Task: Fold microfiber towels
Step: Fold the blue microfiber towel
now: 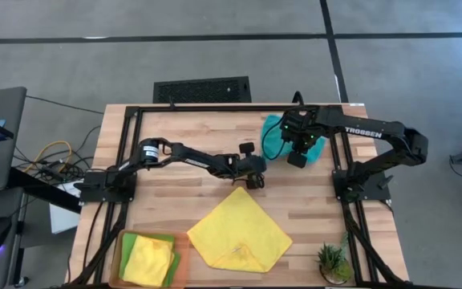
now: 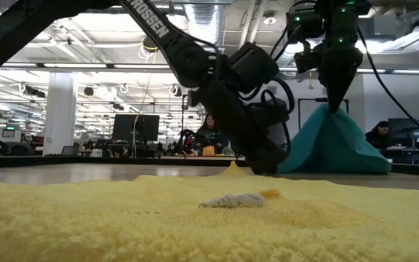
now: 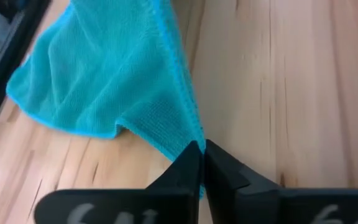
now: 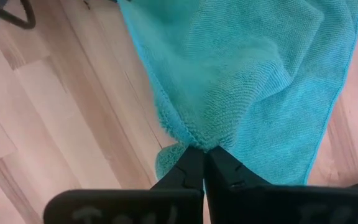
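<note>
Low view: teal towel [image 2: 333, 145], soft knit, hangs tent-shaped from pinching jaws.

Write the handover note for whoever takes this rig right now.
Left gripper: jaws shut on the teal towel, pinching its edge.
Right gripper: jaws shut on the same towel, lifting it into a peak at the table's far right.
Yellow towel: spread flat, front centre.
Done: a yellow folded towel lies on a lime green towel in the orange tray.
Left: fold the teal and the spread yellow.
</note>
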`<state>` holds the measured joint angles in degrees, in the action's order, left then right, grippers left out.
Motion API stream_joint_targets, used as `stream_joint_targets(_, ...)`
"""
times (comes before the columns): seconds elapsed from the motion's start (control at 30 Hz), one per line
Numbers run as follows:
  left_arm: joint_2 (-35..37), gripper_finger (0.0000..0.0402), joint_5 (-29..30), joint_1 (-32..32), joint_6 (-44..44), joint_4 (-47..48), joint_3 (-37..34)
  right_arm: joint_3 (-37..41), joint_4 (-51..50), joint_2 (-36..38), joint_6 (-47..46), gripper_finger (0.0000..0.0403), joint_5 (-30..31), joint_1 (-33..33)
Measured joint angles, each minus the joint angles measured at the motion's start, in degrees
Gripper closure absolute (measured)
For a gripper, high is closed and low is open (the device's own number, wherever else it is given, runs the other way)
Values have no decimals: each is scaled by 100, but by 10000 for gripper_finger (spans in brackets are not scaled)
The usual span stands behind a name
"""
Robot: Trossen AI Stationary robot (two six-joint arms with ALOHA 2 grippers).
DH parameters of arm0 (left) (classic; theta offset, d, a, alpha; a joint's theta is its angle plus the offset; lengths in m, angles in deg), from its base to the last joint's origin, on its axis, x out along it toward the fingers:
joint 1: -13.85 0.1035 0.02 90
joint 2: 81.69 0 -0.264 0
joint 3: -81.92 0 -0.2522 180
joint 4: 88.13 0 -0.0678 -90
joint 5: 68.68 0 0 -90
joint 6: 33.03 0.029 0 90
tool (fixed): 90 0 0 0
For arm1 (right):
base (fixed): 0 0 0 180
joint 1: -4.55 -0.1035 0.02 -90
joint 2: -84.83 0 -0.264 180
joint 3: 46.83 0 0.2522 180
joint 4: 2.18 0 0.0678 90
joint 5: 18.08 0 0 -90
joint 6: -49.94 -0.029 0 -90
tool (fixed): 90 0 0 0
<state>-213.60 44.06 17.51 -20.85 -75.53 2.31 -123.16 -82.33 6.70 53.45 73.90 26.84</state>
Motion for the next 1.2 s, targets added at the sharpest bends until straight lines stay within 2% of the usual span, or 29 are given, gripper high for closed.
stream_joint_targets(0.27,804,401,-291,118,-314,1649,-17,0,-98,0,151,386,-48,-1)
stream_joint_targets(0.47,1366,401,-583,257,-490,2379,-15,0,-24,0,151,368,-60,-53)
stream_joint_targets(0.67,1512,401,-605,282,-610,2670,-15,1,92,0,151,344,-492,-101)
stream_joint_targets(0.8,1523,401,-759,273,-796,2687,-15,2,280,0,150,325,-506,-202)
stream_joint_targets(1.07,1523,401,-747,271,-1301,2909,-15,2,565,0,192,257,-513,-728)
stream_joint_targets(1.2,1634,401,-724,271,-1350,2944,-15,7,611,0,258,237,-560,-1100)
